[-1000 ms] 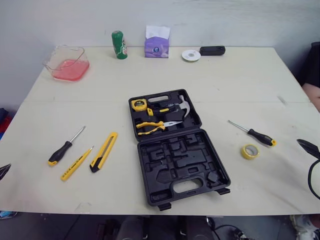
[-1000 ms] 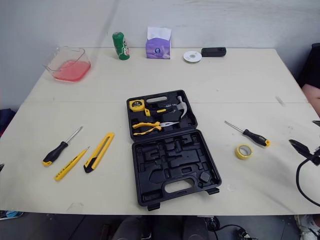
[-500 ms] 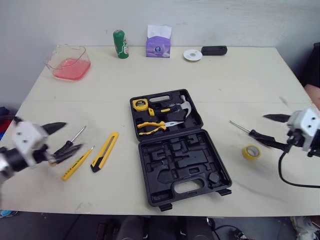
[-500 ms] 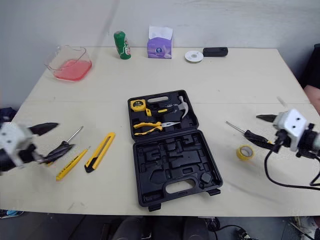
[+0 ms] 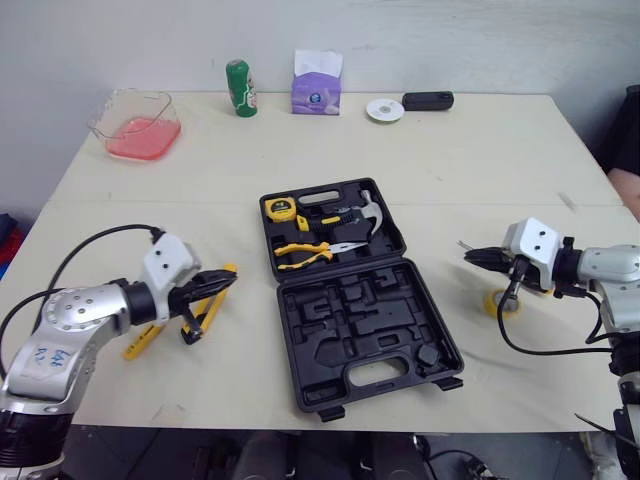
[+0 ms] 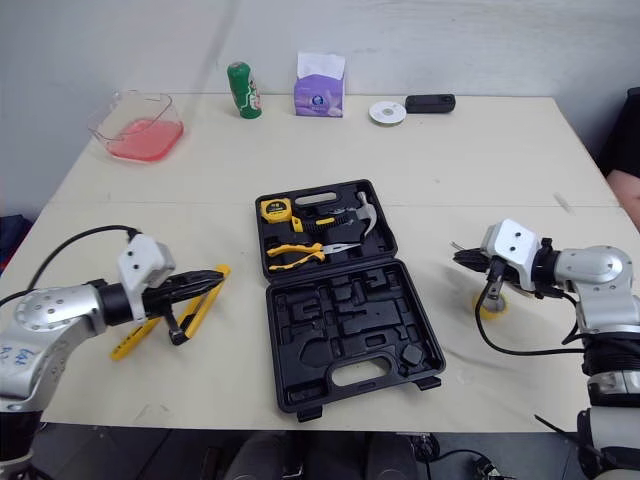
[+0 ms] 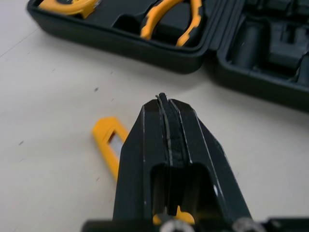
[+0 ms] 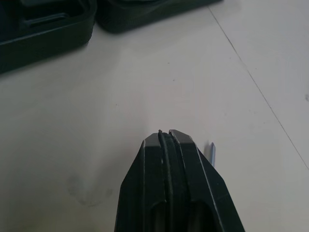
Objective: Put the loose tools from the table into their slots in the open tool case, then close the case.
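Pale wooden tabletop (image 5: pixel 450 160) against a light wall carries an open black plastic tool case (image 5: pixel 360 325) at its middle, with a yellow tape measure (image 5: pixel 279 209), yellow-handled pliers (image 5: pixel 305 253) and a steel hammer (image 5: pixel 368 212) seated in its far half. On the left, the left gripper (image 7: pixel 162 99) has its 2 black fingers pressed together with nothing between them. They lie low over the long yellow utility knife (image 5: pixel 203 318), which runs beneath them, and their tips point toward the case; whether they touch the knife cannot be told. A slim yellow screwdriver (image 5: pixel 140 342) lies just beside the knife, on the side away from the case. On the right, the right gripper (image 8: pixel 161 133) also has its 2 fingers pressed flat together and empty, tips aimed at the case. The thin metal shaft of a screwdriver (image 8: pixel 212 152) peeks out beside them, and a yellow roll of tape (image 6: pixel 490 303) sits on the table close under the wrist.
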Motion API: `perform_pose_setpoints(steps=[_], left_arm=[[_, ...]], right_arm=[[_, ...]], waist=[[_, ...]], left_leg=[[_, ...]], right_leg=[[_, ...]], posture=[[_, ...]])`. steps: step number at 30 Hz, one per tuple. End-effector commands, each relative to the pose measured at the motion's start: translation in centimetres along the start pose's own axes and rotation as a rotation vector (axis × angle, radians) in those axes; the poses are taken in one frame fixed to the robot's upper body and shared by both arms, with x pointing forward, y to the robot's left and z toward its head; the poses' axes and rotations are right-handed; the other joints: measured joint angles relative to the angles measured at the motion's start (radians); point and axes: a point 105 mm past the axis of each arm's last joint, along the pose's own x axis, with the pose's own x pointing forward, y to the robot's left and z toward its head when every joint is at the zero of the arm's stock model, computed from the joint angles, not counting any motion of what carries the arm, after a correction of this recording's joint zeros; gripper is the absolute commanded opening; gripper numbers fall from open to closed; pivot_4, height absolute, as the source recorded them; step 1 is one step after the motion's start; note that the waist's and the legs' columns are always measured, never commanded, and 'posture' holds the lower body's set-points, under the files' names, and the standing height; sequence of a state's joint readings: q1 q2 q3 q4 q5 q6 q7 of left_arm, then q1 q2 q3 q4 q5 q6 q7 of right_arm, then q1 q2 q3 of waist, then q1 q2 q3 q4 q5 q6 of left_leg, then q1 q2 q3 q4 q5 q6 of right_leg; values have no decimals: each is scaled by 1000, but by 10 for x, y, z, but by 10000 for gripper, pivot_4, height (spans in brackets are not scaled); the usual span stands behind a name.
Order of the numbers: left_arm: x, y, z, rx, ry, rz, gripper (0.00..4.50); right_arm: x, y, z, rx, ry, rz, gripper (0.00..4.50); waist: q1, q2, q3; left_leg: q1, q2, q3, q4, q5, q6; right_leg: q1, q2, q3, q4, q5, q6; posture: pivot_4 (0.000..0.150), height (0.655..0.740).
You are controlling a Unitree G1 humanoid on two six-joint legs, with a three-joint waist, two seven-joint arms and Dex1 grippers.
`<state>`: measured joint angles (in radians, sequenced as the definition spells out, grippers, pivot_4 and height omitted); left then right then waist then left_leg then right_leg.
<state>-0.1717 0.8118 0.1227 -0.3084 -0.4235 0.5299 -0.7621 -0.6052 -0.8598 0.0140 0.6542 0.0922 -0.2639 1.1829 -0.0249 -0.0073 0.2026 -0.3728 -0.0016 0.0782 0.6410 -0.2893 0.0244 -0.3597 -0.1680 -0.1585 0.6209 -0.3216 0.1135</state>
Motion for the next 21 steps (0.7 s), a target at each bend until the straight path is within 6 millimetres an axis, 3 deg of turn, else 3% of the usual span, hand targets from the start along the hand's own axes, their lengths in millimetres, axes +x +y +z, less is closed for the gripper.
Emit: perform_pose_setpoints(steps=[1,7,15,21], left_arm=[[18,-16,7,20,12,-59,100],[33,-17,-5,-16,68,-26,100],[52,-21,-12,-44,99,-14,100],[57,-19,-16,-71,112,8,100]], right_arm=[[12,-7,5,-34,13,3,0],[31,-11,15,-49,-1,7,0],[56,-3,31,-60,-43,59,0],[68,3,36,-65,-53,76,0]], waist=[[-1,0,0],[-1,0,0],[0,0,0],[0,0,0]], left_leg=[[-1,0,0,2,0,0],[-2,2,-1,5,0,0],[-3,2,-3,6,0,0],[-4,1,-4,6,0,0]], right_leg=[[0,0,0,0,0,0],[0,1,1,0,0,0],[1,2,1,1,0,-1],[1,2,1,2,0,0]], posture=[[1500,7400],[1500,7400],[1500,7400],[1500,7400]])
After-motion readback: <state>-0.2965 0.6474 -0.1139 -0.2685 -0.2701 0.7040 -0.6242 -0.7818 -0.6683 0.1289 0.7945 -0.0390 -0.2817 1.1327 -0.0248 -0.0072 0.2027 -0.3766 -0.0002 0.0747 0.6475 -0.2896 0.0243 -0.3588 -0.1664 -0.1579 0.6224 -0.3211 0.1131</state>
